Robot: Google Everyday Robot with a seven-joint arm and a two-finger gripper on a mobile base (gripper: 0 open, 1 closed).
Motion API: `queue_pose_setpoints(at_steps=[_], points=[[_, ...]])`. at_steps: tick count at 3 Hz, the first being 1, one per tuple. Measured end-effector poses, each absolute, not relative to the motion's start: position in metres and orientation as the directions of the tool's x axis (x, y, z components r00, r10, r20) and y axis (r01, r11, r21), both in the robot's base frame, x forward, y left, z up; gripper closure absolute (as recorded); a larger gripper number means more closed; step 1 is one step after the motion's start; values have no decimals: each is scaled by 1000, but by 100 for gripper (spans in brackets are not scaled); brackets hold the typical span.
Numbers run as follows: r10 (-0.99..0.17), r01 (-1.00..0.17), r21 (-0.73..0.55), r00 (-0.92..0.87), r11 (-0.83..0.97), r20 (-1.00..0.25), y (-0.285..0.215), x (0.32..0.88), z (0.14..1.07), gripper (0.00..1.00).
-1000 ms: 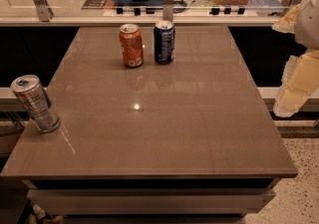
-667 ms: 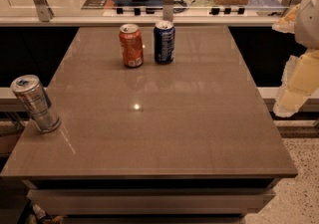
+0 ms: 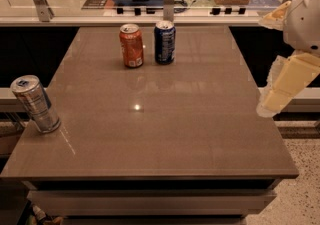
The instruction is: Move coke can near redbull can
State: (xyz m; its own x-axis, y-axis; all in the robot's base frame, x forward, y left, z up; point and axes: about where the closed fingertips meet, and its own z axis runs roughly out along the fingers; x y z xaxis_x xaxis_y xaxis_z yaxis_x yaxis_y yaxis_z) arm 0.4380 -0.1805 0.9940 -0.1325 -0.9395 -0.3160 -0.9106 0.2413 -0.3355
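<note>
One coke can (image 3: 131,45), one redbull can (image 3: 36,104), one blue can (image 3: 164,42); one claw (image 3: 277,91), far right

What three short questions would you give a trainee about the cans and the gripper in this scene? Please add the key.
1. True or false: the coke can touches the redbull can.
2. Which can stands closest to the coke can? A: the dark blue can. B: the redbull can. C: both are equally far.
3. Where is the gripper relative to the table?

Key:
1. False. The coke can is at the far side of the table and the redbull can is near the left edge.
2. A.
3. Beside the table's right edge, away from all three cans.
</note>
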Motion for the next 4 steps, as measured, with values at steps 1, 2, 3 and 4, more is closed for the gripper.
queue_pose_setpoints(at_steps=[1, 2, 3, 4], points=[[-891, -904, -329, -108, 273, -442, -148, 445, 999, 0], [-797, -898, -260, -144, 354, -587, -117, 454, 998, 0], [-657, -873, -151, -224, 463, -720, -89, 467, 991, 0], [-550, -824, -89, -289, 560, -784, -69, 483, 985, 0]])
